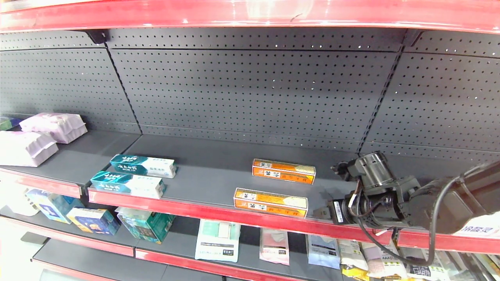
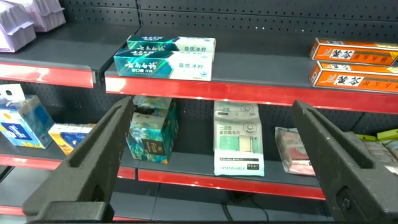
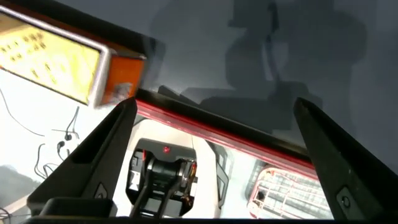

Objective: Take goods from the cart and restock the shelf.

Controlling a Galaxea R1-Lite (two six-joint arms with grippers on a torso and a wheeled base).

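The right gripper [image 3: 214, 118] is hanging at the red front edge of the shelf [image 1: 218, 166], its jaws standing wide apart and gripping nothing. The front orange box [image 1: 270, 202] is lying on the shelf just beside these jaws, not between them. A second orange box [image 1: 284, 171] is lying behind it. The left gripper [image 2: 211, 109], jaws also spread and empty, is facing two teal boxes [image 2: 163, 67] from well apart.
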